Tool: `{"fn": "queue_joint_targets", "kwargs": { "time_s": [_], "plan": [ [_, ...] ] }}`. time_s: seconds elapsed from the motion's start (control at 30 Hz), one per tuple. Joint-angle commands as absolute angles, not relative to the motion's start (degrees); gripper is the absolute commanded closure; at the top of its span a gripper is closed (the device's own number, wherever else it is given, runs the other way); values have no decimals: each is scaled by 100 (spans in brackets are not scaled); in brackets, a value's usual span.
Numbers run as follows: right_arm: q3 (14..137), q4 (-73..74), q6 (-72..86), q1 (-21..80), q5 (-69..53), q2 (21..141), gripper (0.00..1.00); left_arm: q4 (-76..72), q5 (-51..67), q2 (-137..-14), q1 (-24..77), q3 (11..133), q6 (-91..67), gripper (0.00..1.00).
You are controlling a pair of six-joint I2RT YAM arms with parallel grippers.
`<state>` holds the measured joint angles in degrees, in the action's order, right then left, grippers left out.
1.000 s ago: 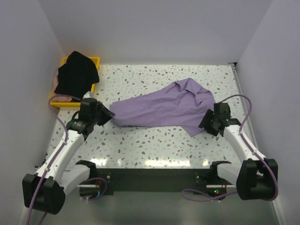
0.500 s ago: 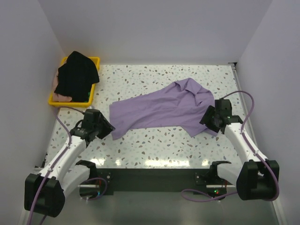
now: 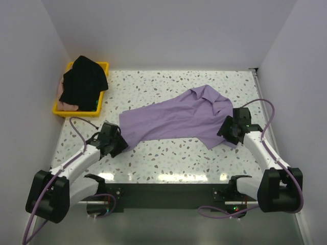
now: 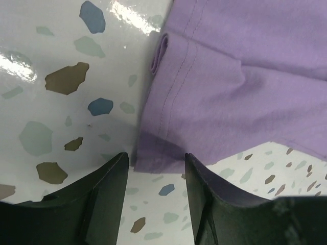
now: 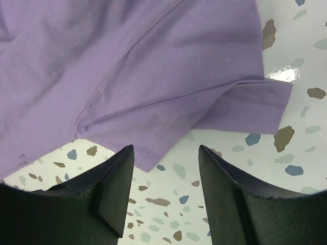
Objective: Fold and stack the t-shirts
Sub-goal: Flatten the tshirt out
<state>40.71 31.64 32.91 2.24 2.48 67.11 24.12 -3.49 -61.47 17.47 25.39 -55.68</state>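
The lavender-purple t-shirt [image 3: 173,117] lies spread and rumpled across the middle of the speckled table. My left gripper [image 3: 121,144] is open and empty just before the shirt's near left corner [image 4: 158,153]; the corner lies between the fingertips. My right gripper [image 3: 225,133] is open and empty just before the shirt's right hem corner [image 5: 153,153]. The black t-shirt [image 3: 83,81] is heaped on the yellow tray [image 3: 103,66] at the far left. A bit of pale pink t-shirt [image 3: 66,105] shows under it.
White walls close in the table at the left, back and right. A dark base plate [image 3: 163,191] with both arm mounts runs along the near edge. Purple cables loop beside each arm.
My left gripper has moved toward the near edge to the shirt's near left corner; that corner has flattened. My right gripper has barely moved.
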Motion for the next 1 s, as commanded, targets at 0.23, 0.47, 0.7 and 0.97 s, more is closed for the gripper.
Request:
{"fn": "queue_joint_targets", "kwargs": {
  "time_s": [0.23, 0.47, 0.7, 0.97],
  "plan": [
    [4377, 3085, 3199, 229, 457, 6680, 43, 1793, -739, -6715, 1951, 2584, -5652, 71],
    [4421, 3146, 3191, 237, 597, 6706, 43, 2276, -1045, -6478, 1925, 3023, -5318, 100],
    [4491, 3278, 3155, 132, 940, 6706, 43, 2768, -1274, -5951, 1486, 3375, -4905, 100],
    [4526, 3393, 3208, 79, 1143, 6741, 40, 3059, -1266, -5669, 1310, 3428, -4860, 100]
  ]
}}
